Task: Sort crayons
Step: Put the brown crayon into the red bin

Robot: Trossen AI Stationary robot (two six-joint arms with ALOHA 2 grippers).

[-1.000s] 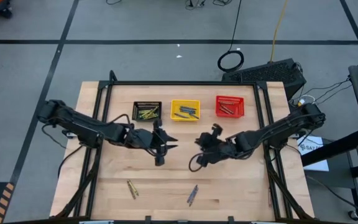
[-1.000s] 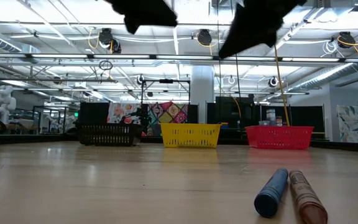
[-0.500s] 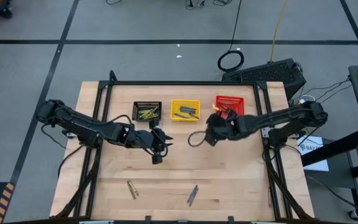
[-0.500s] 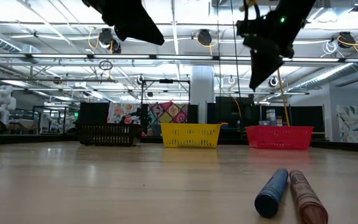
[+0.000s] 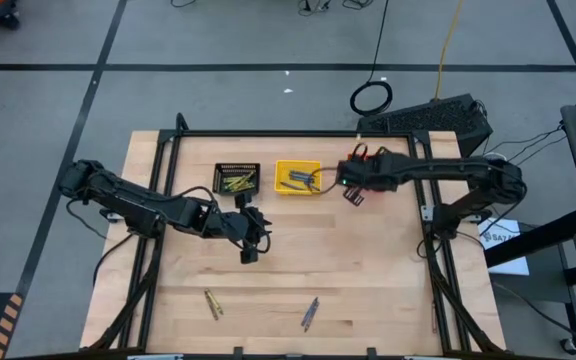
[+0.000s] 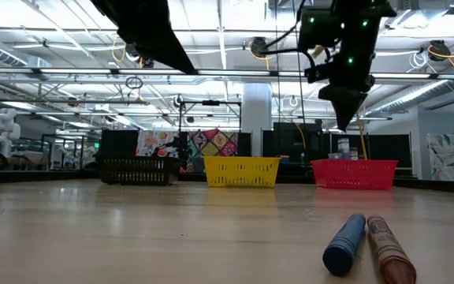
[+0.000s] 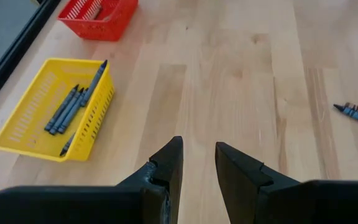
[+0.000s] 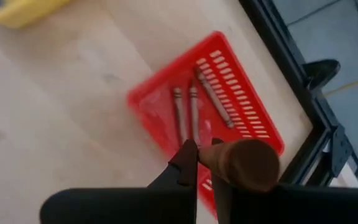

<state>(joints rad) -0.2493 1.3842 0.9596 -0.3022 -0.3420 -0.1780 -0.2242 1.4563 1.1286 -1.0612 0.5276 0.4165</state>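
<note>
The right hand point(image 5: 353, 190) hangs over the red basket point(image 8: 241, 93) at the upper right of the surface point(image 5: 368, 280), its fingers clamped on a brownish-red crayon point(image 8: 244, 163). In the right wrist view three more brownish-red crayons point(image 8: 191, 112) lie inside that basket, directly beneath the held one.

The left hand point(image 5: 248, 240) sits near the middle of the high view, below the black basket point(image 5: 236, 178), with a narrow gap between its fingers point(image 7: 166, 168) and nothing in it.

The yellow basket point(image 5: 298, 177), between the black and red ones, holds blue crayons point(image 7: 67, 109). The black basket holds olive-yellow crayons point(image 5: 236, 183).

Loose crayons lie on the surface toward the bottom of the high view: an olive-yellow one, perhaps two side by side, point(image 5: 211, 304) at lower left, and a blue and brownish-red pair point(image 5: 310, 313) at lower centre. The low view shows that pair close up, close at their far ends and spread apart toward the camera.
</note>
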